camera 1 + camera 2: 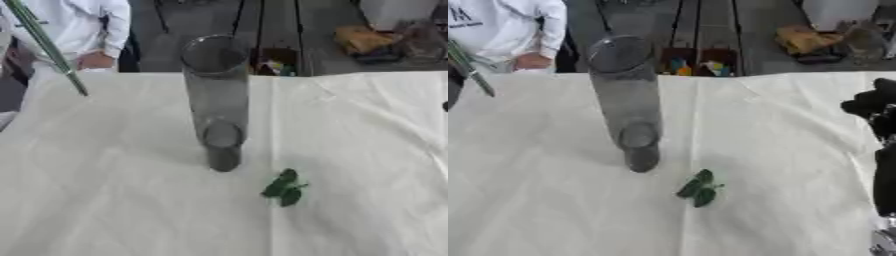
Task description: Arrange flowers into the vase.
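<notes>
On the worktop [105, 190] an empty glass vase [216, 95] is seen upright; no flowers are placed. A green stem [45, 45] is noted upper left, leaves [283, 188] beside the vase. The right robot hand [877, 107] is partly seen; its state cannot be told.

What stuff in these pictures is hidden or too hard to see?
- Flower: only a green stem shows in the left eye view; the top left corner cuts off its upper part.
- Left hand: in no view.
- Right hand: a dark shape at the right edge of the right eye view, too blurred to read.
- Vase: whether it holds water can't be told.
- Leaves: too blurred for detail.
</notes>
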